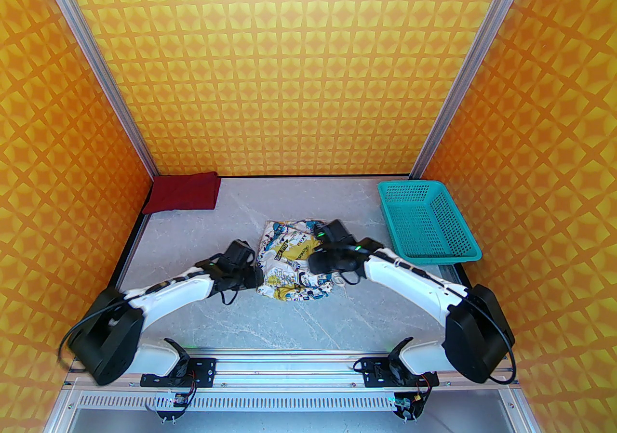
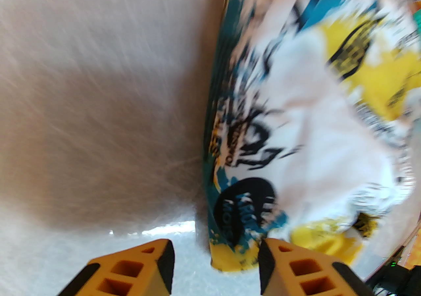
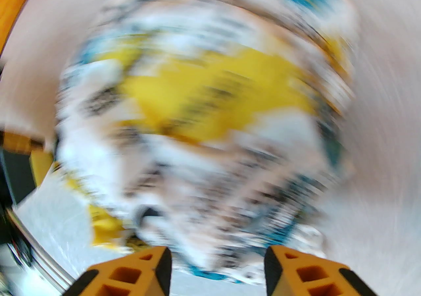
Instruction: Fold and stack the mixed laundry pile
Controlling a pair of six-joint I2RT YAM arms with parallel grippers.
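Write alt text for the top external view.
A crumpled printed shirt lies in the middle, the left gripper and right gripper at its sides. A folded red shirt sits in the far left corner, a teal basket far right.

At the far left corner of the table [image 1: 289, 325], against the back wall: plain T-shirt [image 1: 184, 192]. At the far right, well apart from it: plastic basket [image 1: 426, 224], nothing in it. Between the two and nearer the arms, about mid-table: printed garment [image 1: 289, 260], lying in a heap. Just beside its left edge: left gripper [image 2: 215, 265], near corner of the cloth right ahead of the finger gap. Over its right side: right gripper [image 3: 217, 268].
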